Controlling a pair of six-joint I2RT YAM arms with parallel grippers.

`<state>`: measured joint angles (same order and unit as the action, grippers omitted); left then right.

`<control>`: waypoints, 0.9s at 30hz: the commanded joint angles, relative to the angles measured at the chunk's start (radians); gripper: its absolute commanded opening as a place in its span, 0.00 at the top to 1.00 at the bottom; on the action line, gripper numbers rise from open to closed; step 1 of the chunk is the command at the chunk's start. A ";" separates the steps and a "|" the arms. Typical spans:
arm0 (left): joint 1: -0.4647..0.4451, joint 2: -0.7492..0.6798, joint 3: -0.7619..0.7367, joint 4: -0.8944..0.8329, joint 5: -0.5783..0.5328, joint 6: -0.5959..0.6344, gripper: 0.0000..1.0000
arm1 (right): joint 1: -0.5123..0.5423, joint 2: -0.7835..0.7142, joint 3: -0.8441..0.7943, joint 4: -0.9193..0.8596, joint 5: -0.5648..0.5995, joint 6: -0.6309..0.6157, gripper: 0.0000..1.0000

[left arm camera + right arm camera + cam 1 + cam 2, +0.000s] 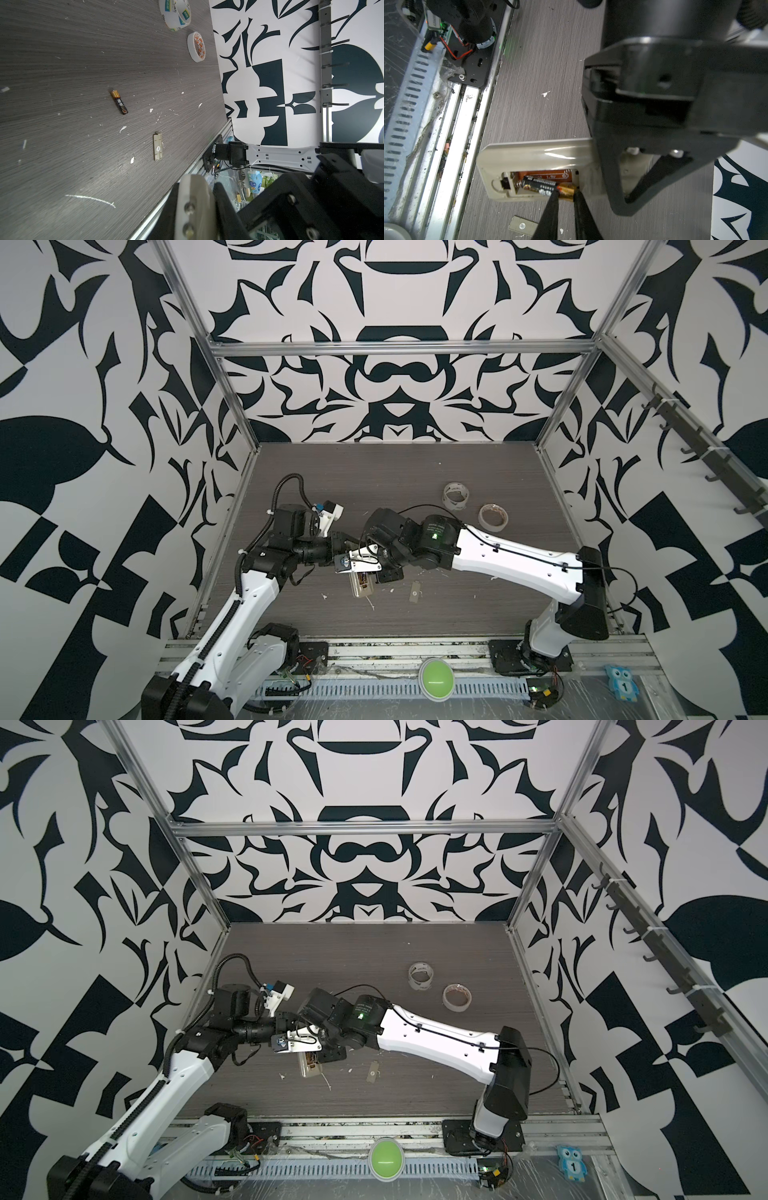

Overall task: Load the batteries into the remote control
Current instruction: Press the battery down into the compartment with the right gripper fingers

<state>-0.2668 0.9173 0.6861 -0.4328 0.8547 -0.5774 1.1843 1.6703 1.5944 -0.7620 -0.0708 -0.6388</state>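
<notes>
Two arms crowd one spot in both top views, the left arm [257, 589] reaching in from 7 o'clock and the right arm [515, 556] from 5 o'clock. The remote control [360, 587] pokes out beneath them, just left of the middle of the surface [415, 472]. Its lid [414, 593] lies near it at 3 o'clock, and two tape rolls [456, 494] sit close together toward 1 o'clock. The left wrist view shows the left end effector [196, 187] closed narrow on a pale slab, which I take to be the remote's far end. Beyond it the loose battery [119, 102] lies flat on the surface, apart from the lid. The right wrist view has the remote back-up with its bay [550, 176] open. There the right end effector [566, 192], tips narrow, pinches the gold end of the held battery [539, 185]. That battery's dark end meets the spring [519, 184], and its gold end seems to ride high at the bay wall. Pressed down off-centre, the battery could spring out or jam askew. The tips could also wedge beside it. The loose battery, hidden under the right arm from above, could be knocked rolling.
</notes>
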 commanded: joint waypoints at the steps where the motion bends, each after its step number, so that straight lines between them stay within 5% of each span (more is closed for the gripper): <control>1: -0.003 -0.015 0.004 0.014 0.038 0.001 1.00 | 0.001 0.011 0.030 -0.038 -0.028 -0.013 0.82; 27: -0.001 -0.026 0.005 0.009 0.030 -0.001 1.00 | 0.007 0.048 0.039 -0.076 -0.066 -0.033 0.85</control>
<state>-0.2668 0.9154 0.6819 -0.4503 0.8413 -0.5747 1.1824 1.6951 1.6188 -0.7902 -0.0929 -0.6613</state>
